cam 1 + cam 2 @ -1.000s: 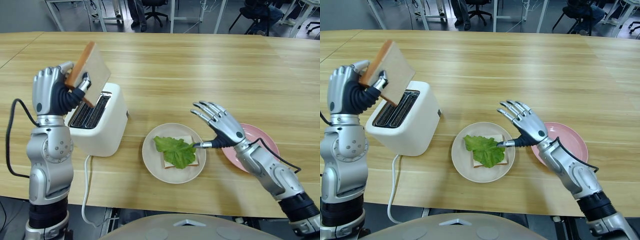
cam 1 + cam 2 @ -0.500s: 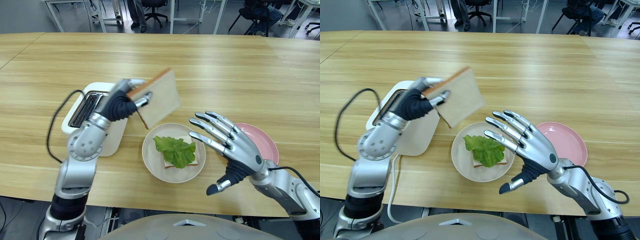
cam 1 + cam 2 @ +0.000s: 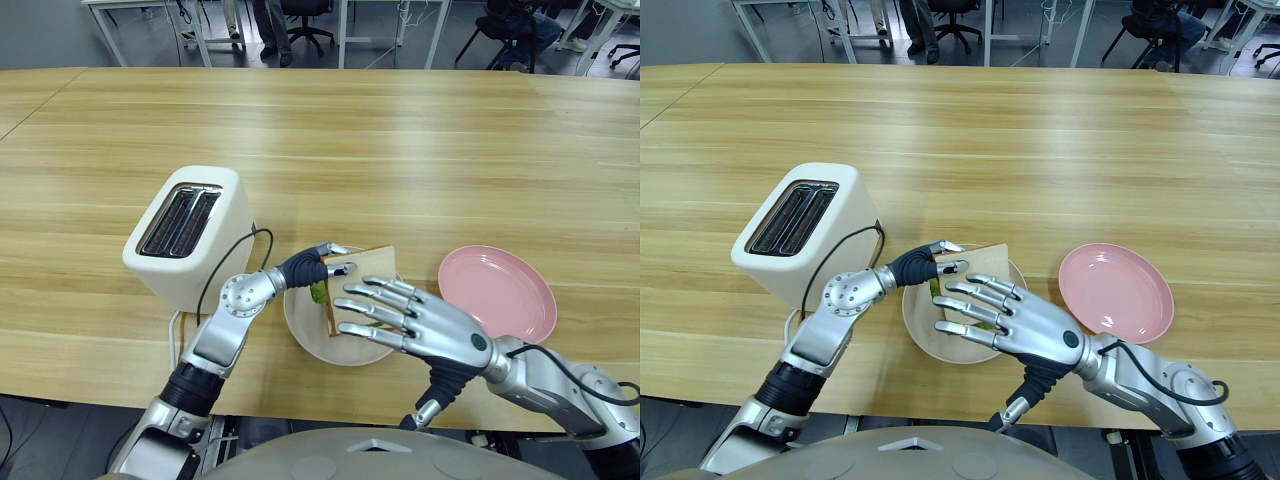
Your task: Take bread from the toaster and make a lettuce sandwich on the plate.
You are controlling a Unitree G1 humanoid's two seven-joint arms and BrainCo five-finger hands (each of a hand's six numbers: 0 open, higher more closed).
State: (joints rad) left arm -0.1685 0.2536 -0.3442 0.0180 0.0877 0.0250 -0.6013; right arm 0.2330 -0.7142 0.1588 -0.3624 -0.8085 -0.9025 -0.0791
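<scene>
My left hand (image 3: 308,268) is shut on the edge of a bread slice (image 3: 368,263), which is held low over the cream plate (image 3: 300,325). A strip of green lettuce (image 3: 318,292) peeks out beneath the slice. The lower bread is mostly hidden. My right hand (image 3: 412,322) hovers open with fingers spread in front of the plate's right half, covering much of the sandwich. The white toaster (image 3: 186,236) stands to the left, and its slots look empty.
A pink plate (image 3: 497,291) with nothing on it lies right of the cream plate. My left wrist's black cable (image 3: 232,262) loops between the toaster and my left arm. Wooden table (image 3: 400,150) stretches wide behind; chairs stand in the room beyond.
My left hand carried the bread slice from above the toaster across and down onto the lettuce on the plate. My right hand moved left toward the plate and now hovers in front of it.
</scene>
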